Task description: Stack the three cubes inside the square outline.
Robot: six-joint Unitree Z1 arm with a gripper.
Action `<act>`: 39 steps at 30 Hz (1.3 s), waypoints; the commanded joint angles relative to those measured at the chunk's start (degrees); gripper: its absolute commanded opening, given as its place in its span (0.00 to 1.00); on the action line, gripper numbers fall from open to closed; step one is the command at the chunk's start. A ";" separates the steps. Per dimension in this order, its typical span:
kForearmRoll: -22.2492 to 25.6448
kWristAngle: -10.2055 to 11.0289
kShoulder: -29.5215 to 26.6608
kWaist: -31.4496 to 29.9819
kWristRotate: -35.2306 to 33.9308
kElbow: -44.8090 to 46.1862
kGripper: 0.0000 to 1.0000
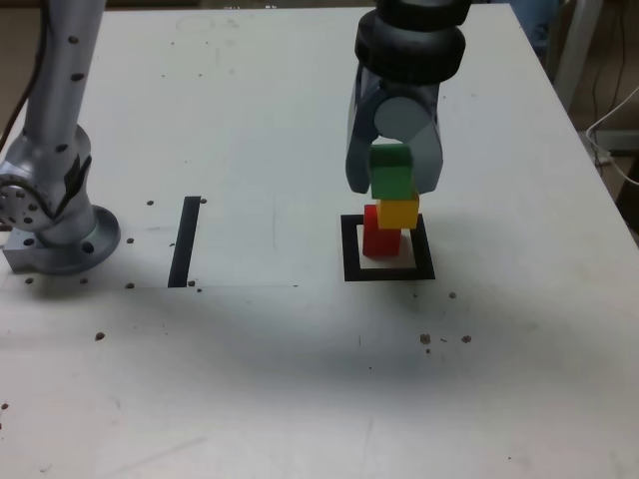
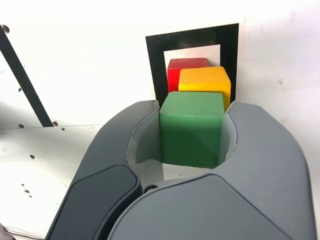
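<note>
Gripping the green cube (image 2: 191,128) tight, the gripper (image 2: 192,135) is holding it between its two grey fingers (image 2: 117,145), right over the yellow cube (image 1: 398,212). Yellow is sitting on the red cube (image 1: 380,238), shifted toward the exterior view's right, red standing inside the square outline (image 1: 349,249). Off to that view's left, a black strip (image 1: 185,241) is lying on the white table (image 1: 300,369), the arm's base (image 1: 60,239) beyond it.

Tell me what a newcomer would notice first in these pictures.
A tower of cubes in the square outline: red cube at the bottom, yellow cube on it, green cube on top. The grey end effector is shut on the green cube.
</note>
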 commanded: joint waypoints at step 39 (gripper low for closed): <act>4.47 1.35 -7.91 -1.40 0.98 0.88 1.00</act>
